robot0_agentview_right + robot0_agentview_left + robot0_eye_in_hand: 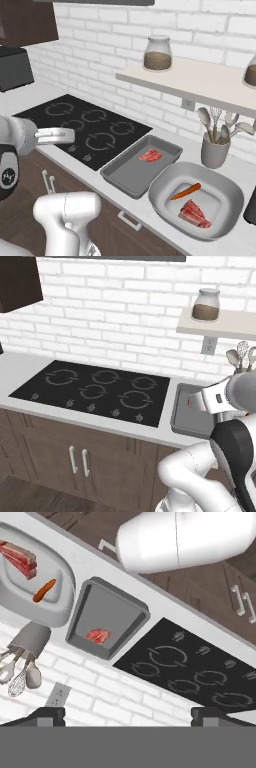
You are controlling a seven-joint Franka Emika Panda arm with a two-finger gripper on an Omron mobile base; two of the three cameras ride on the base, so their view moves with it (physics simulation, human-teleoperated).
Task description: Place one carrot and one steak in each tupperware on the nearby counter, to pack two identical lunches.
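The darker rectangular tupperware (131,176) sits on the counter (20,366) just right of the stovetop, with one red steak (150,155) lying in its far end. To its right is the lighter oval tupperware (165,186), which holds a carrot (185,191) and a second steak (194,212). In the hand view my gripper (132,714) is open, with nothing between its widely spread fingertips. It looks down from well above onto the rectangular tupperware (117,604), its steak (98,635), and the carrot (44,591) in the oval one.
A black stovetop (92,132) with ring burners fills the counter's left part. A grey utensil holder (214,151) stands behind the oval basin. A shelf (200,82) with jars runs along the brick wall. A black toaster (15,67) is at the far left.
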